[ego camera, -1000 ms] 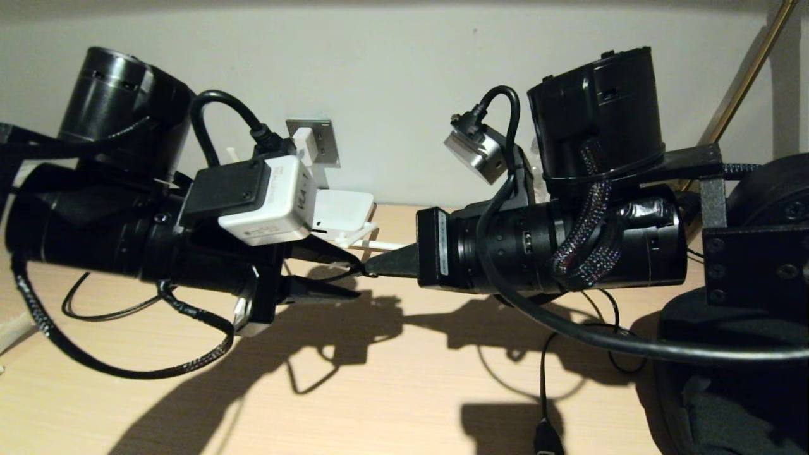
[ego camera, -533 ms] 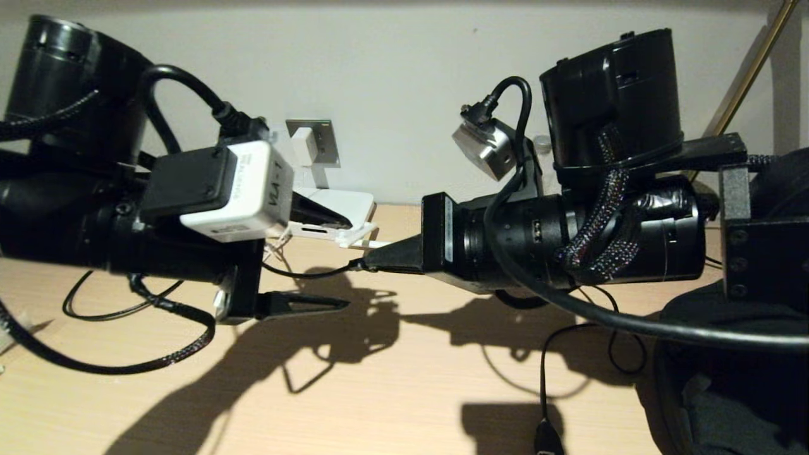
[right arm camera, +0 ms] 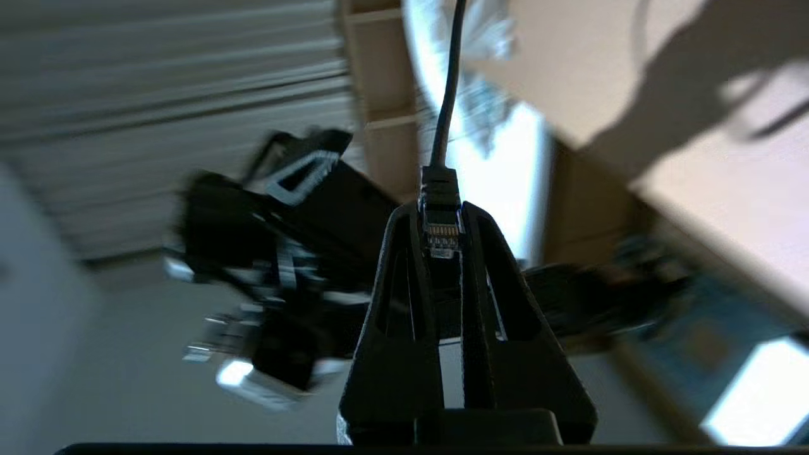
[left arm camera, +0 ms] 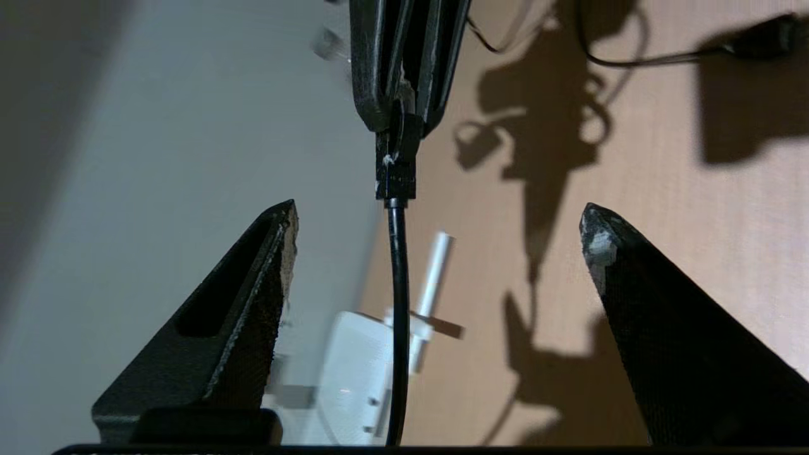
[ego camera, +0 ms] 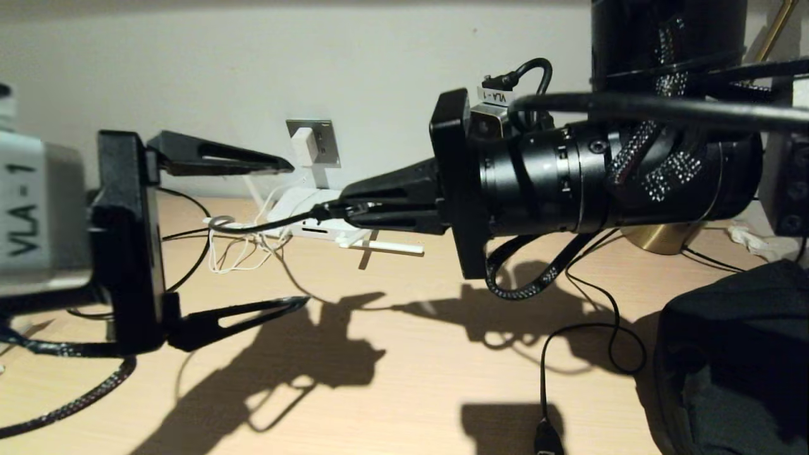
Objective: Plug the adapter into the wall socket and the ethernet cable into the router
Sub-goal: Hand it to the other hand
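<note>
Ethernet cable [ego camera: 272,221] plug you are gripping in right gripper [ego camera: 344,205], near router [ego camera: 303,205], adapter [ego camera: 305,144] sitting in wall socket [ego camera: 323,142], left gripper [ego camera: 294,234] hanging released.

"VLA-1" is showing sideways on the white cam block [ego camera: 31,215] left of the wall socket [ego camera: 314,143]; a small "VLA-1" tag [ego camera: 498,96] is sitting upside down, right of it.

A pale wooden tabletop [ego camera: 404,404] meets a plain wall [ego camera: 379,69]. A brass lamp base [ego camera: 657,237] stands far right; a thin black cord [ego camera: 543,373] trails near.
</note>
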You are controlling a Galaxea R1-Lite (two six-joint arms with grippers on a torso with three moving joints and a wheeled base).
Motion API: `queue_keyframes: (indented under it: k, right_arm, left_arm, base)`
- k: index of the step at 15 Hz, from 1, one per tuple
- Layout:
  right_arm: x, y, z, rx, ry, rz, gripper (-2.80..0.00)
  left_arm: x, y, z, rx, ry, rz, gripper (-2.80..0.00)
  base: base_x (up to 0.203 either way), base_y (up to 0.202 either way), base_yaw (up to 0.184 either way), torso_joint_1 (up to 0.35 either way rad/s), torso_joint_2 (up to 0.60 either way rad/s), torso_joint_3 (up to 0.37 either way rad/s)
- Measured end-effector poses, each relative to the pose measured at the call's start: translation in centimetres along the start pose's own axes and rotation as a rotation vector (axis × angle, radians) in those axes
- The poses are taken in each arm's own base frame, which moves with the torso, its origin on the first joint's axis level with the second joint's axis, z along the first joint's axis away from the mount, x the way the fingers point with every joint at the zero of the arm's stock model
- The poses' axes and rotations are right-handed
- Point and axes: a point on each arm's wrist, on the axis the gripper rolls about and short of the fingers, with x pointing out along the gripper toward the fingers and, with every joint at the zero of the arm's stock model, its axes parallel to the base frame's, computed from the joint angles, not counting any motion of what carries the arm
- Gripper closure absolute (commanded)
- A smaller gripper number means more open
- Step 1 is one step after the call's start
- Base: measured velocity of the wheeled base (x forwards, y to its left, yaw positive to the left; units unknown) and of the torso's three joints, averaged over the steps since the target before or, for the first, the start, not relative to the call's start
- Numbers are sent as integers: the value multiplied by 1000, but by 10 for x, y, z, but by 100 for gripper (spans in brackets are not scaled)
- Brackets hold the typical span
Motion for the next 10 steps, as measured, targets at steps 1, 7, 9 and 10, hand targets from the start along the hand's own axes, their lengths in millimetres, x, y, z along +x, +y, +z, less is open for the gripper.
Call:
queue_keyframes:
  k: [1, 7, 9, 10]
  right_arm:
    - [-1, 7, 1, 71, 9, 21, 0]
    - [3, 21, -5, 333, 113, 36, 0]
    - [4, 21, -7, 337, 130, 29, 0]
    - [4, 21, -8, 337, 148, 29, 0]
  left_arm:
    - [-5, 2, 3, 19, -16, 35, -280]
    - [-15, 13, 15, 83, -86, 156, -280]
    - [-17, 13, 17, 90, -111, 151, -280]
    - [-18, 13, 17, 92, -115, 152, -280]
  base:
    - [0, 0, 0, 0, 0, 0]
    - [0, 0, 0, 0, 0, 0]
    - [0, 0, 0, 0, 0, 0]
    - [0, 0, 0, 0, 0, 0]
